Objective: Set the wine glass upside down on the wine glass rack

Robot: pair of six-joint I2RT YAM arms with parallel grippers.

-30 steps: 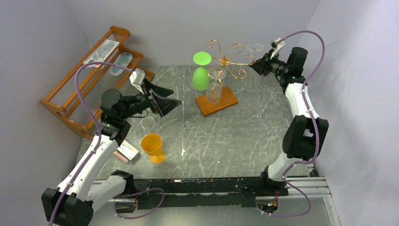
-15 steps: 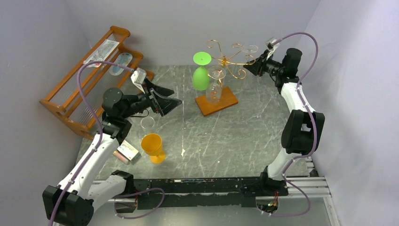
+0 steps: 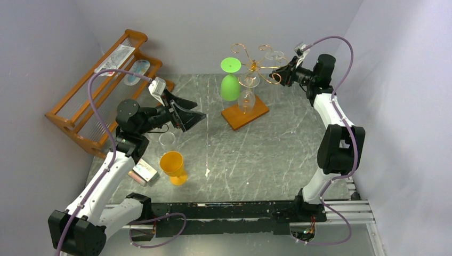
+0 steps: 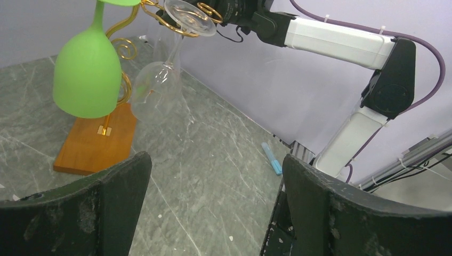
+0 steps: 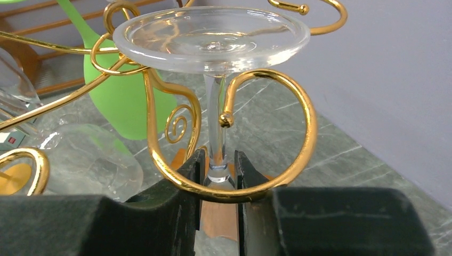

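My right gripper (image 5: 218, 165) is shut on the stem of a clear wine glass (image 5: 215, 122) held upside down, foot uppermost. The stem stands inside a curled gold arm (image 5: 301, 117) of the wine glass rack (image 3: 255, 66), and the foot (image 5: 211, 32) sits just above the wire. The top view shows this gripper (image 3: 281, 72) at the rack's right side. A green glass (image 3: 229, 85) and another clear glass (image 3: 246, 98) hang from the rack over its wooden base (image 3: 245, 113). Over the left of the table my left gripper (image 3: 186, 109) stands open and holds nothing.
An orange cup (image 3: 173, 166) and a clear tumbler (image 3: 167, 140) stand near the left arm, with a small box (image 3: 143, 172) beside them. A slatted wooden shelf (image 3: 101, 88) lines the left wall. A blue marker (image 4: 272, 158) lies by the right arm's base.
My right gripper has carried the clear glass leftward, from beside the rack into its curled arm. The rack and its hanging glasses have shifted slightly. The left arm has not moved.
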